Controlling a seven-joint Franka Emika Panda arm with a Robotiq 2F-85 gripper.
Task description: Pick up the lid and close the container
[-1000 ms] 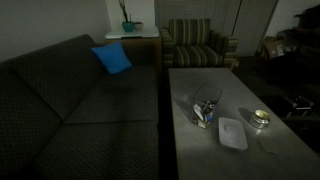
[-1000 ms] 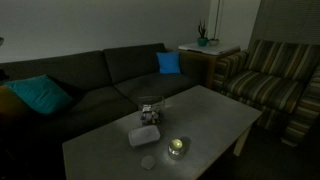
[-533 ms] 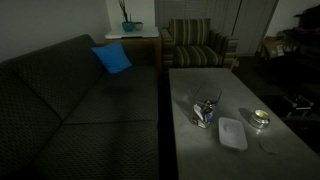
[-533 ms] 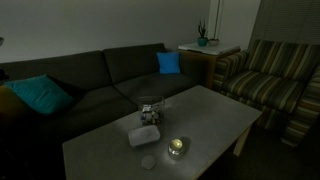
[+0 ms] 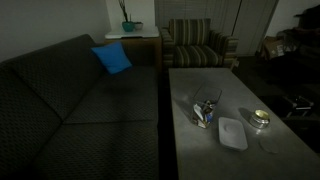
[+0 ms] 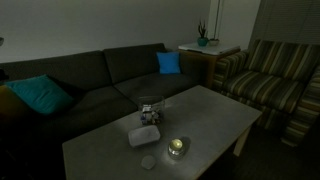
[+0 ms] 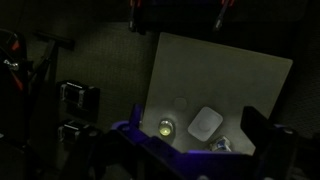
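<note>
The lid [image 5: 232, 132] lies flat on the table [image 5: 200, 85] beside the container [image 5: 207, 110]; the gripper [image 7: 177, 12] hangs above, jaws wide, empty.

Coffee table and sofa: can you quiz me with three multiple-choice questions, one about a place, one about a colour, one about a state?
1. Where does the lid lie?
A. on the floor
B. on the coffee table beside the container
C. in a drawer

2. What colour is the cushion on the sofa nearest the striped armchair?
A. red
B. blue
C. yellow

3. The container is:
A. open on top
B. closed by the lid
C. tipped onto the floor

Answers:
1 B, the lid lies flat on the table next to the container.
2 B, it looks blue in both exterior views.
3 A, the lid lies on the table, not on the container.
</note>
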